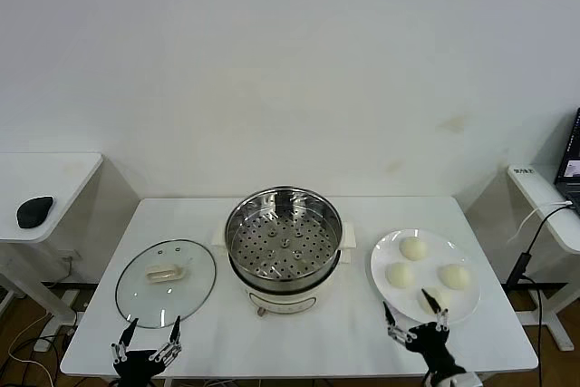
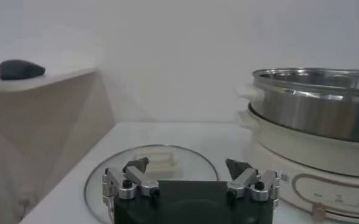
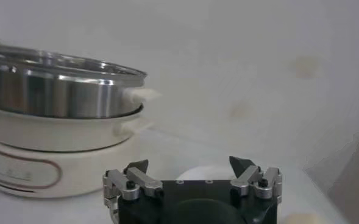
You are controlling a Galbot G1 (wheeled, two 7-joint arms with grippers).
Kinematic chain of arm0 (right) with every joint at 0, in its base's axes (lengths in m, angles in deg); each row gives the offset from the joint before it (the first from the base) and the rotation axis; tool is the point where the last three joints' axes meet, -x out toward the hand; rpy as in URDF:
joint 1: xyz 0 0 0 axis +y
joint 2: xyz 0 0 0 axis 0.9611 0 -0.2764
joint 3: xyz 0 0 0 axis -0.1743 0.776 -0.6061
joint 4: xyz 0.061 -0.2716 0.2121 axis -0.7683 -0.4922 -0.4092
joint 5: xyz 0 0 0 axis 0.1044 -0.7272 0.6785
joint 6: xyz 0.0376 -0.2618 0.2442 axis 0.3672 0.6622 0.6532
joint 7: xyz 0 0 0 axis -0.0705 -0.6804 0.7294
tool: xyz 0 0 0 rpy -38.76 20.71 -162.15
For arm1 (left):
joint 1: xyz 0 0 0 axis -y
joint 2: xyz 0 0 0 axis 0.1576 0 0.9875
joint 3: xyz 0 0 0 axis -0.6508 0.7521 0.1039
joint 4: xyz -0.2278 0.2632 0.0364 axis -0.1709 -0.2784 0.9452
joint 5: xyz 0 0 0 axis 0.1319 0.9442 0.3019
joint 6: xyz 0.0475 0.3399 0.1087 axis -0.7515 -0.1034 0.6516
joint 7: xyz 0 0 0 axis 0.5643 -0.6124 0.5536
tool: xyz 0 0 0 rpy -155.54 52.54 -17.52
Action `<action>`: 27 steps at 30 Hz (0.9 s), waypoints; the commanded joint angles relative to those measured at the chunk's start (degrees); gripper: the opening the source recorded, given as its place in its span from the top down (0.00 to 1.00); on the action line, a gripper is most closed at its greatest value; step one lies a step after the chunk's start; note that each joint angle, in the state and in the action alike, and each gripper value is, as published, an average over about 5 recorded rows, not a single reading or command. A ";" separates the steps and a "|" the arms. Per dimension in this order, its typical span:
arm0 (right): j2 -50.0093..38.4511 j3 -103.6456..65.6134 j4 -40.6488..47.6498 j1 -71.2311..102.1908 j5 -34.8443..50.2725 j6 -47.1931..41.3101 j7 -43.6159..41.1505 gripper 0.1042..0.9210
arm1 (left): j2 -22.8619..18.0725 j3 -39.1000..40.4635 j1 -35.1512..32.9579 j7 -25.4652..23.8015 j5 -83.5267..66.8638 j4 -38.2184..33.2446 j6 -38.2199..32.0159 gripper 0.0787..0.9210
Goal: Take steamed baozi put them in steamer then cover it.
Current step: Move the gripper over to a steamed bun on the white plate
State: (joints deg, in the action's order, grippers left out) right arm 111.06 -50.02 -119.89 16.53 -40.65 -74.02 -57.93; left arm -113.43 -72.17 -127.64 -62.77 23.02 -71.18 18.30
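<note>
Head view: we start at the table's near edge, both arms low. Right gripper [image 1: 415,325] gapes wide, grips nothing, one fingertip over the nearest of four baozi [image 1: 435,297] on the plate [image 1: 384,262]. We should swing right, turn toward the rightmost bun, lower, straddle it, squeeze softly. Left gripper [image 1: 146,339] idles wide and empty by the glass lid [image 1: 166,283]. Farther back, steamer [image 1: 283,247] sits uncovered, its tray empty.

On a white rectangular table [image 1: 299,337] stands the round stainless-steel steamer [image 1: 284,249] with its perforated tray bare. To its left lies a round glass lid [image 1: 166,283]; to its right, a flat white plate [image 1: 384,249] holding four cream-white steamed baozi [image 1: 413,248]. The left gripper [image 1: 146,334] and right gripper [image 1: 413,321] hover open at the near edge.
</note>
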 commanded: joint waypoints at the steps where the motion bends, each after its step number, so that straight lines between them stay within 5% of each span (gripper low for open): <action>1: -9.21 -3.83 1.49 -8.13 -16.78 -2.82 -0.80 0.12 | 1.06 -1.46 1.14 -1.26 4.48 -0.52 2.70 0.12; 10: -27.92 -0.57 6.98 -20.34 -18.01 -12.87 -15.69 0.12 | 0.60 -1.13 2.02 -1.32 5.79 -0.25 3.57 0.12; 16: -41.51 10.25 16.61 -32.08 -9.41 -11.42 -29.12 0.12 | 0.77 -1.28 2.55 -1.13 5.66 0.21 3.72 0.12; 27: -46.29 53.17 34.16 -71.01 -0.66 -12.54 -47.10 0.12 | 1.07 -1.88 3.08 -0.89 4.83 1.09 3.52 0.12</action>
State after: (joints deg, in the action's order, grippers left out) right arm 72.77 -21.98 -96.84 -29.53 -45.56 -85.07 -91.46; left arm -112.61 -73.60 -124.77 -63.62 27.88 -70.35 21.62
